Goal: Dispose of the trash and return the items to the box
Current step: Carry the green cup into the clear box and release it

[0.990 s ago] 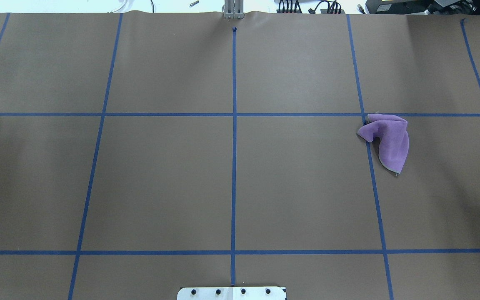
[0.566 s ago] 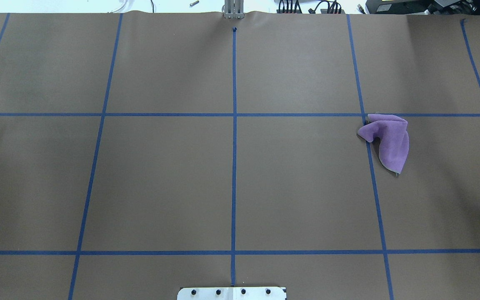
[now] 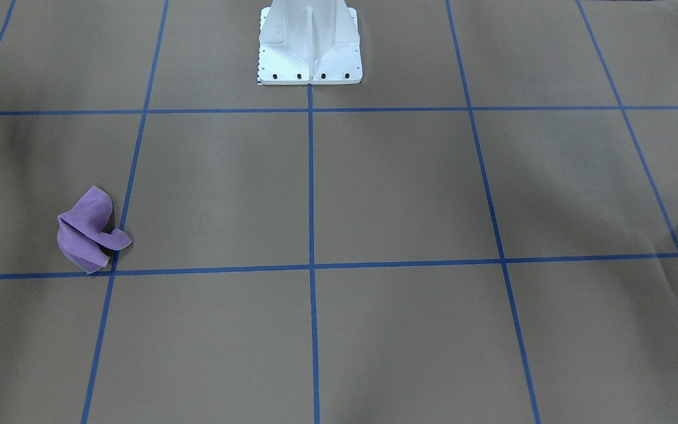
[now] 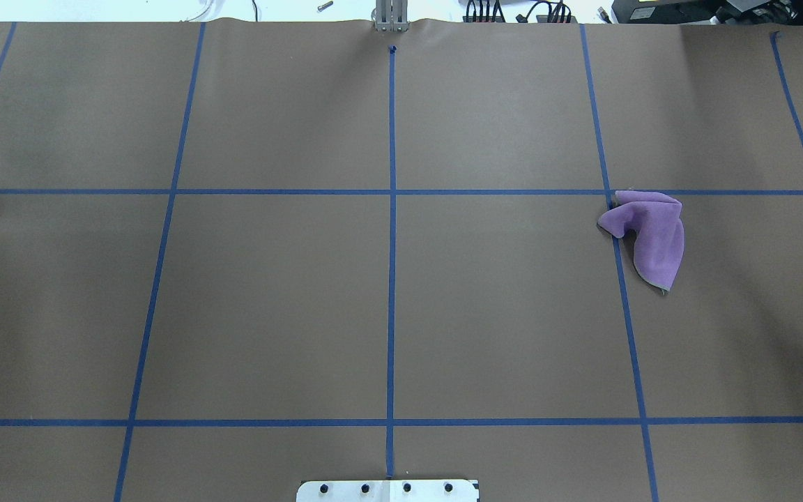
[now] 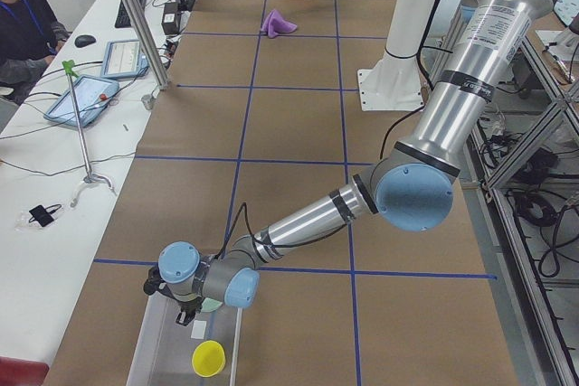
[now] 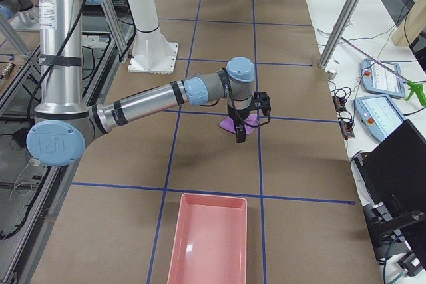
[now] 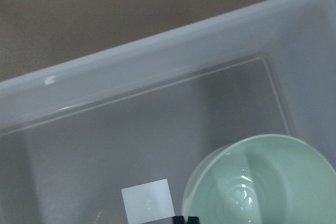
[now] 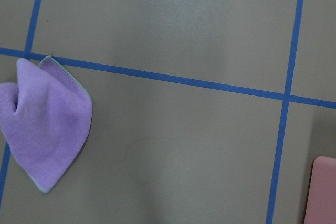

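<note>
A crumpled purple cloth (image 4: 652, 233) (image 3: 86, 232) (image 8: 44, 129) lies on the brown table on the robot's right. My right gripper (image 6: 241, 131) hangs above the table near it; I cannot tell whether it is open or shut. A pink tray (image 6: 208, 244) (image 8: 325, 190) lies at that end of the table. At the other end, my left gripper (image 5: 185, 309) is over a clear box (image 7: 157, 61) (image 5: 163, 341) holding a pale green bowl (image 7: 262, 187) and a yellow cup (image 5: 208, 358). Only dark fingertip edges show beside the bowl's rim.
The white robot base (image 3: 309, 44) stands at mid-table. A side bench holds tablets (image 5: 81, 97) and a metal post (image 5: 136, 24), and a person (image 5: 23, 15) sits there. Blue tape lines grid the brown table cover (image 4: 269, 300).
The cloth lies where it was. A small dark piece at the right edge of the overhead view has not shifted.
</note>
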Robot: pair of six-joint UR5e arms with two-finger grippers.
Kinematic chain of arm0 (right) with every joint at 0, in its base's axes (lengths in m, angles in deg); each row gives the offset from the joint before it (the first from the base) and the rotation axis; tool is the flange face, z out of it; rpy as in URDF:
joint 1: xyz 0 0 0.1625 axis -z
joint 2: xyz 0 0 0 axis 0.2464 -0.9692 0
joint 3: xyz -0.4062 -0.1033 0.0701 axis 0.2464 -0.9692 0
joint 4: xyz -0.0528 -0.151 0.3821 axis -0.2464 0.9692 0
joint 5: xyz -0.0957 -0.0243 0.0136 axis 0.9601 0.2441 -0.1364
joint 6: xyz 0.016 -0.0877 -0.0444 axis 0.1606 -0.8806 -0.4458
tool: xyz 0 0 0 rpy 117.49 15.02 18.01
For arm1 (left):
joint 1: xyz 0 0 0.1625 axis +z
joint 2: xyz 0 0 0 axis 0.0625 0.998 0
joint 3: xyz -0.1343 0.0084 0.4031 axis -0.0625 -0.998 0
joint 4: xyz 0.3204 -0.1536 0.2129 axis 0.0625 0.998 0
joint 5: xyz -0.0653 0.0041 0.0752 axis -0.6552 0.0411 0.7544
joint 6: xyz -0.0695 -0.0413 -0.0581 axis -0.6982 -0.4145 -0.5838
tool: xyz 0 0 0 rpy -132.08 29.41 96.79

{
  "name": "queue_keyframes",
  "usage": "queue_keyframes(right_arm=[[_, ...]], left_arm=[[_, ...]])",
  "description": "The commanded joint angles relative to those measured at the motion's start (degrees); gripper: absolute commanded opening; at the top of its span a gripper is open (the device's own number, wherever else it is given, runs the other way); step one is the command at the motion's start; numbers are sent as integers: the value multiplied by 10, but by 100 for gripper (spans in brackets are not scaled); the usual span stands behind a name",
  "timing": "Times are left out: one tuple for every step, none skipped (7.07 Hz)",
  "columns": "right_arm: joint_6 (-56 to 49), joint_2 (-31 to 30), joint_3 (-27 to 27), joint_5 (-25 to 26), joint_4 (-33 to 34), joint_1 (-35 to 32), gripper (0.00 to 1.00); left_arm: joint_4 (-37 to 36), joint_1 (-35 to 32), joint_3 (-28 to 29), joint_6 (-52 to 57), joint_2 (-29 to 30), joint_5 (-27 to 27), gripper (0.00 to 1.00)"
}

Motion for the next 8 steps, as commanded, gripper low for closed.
queue_keyframes(right_arm=[[8, 5, 2, -1, 0, 1, 100], [14, 8, 3, -1, 0, 1, 100], [15, 9, 3, -1, 0, 1, 100], [16, 9, 3, -1, 0, 1, 100], [17, 9, 3, -1, 0, 1, 100], [17, 9, 3, -1, 0, 1, 100], [17, 9, 3, 0, 0, 1, 100], [18, 10, 3, 0, 0, 1, 100]], left_arm=[[15, -10, -5, 3, -3, -2, 99], [7, -49, -17, 10, -3, -7, 99], [-24, -70, -28, 27, -1, -46, 99], [-84, -96, -78, 33, 0, -74, 99], [-195, -105, -179, 33, -3, -75, 99], [-333, -107, -303, 31, -9, -68, 99], [-468, -106, -435, 24, -39, -66, 99], [-550, -101, -569, -11, -90, -30, 99]])
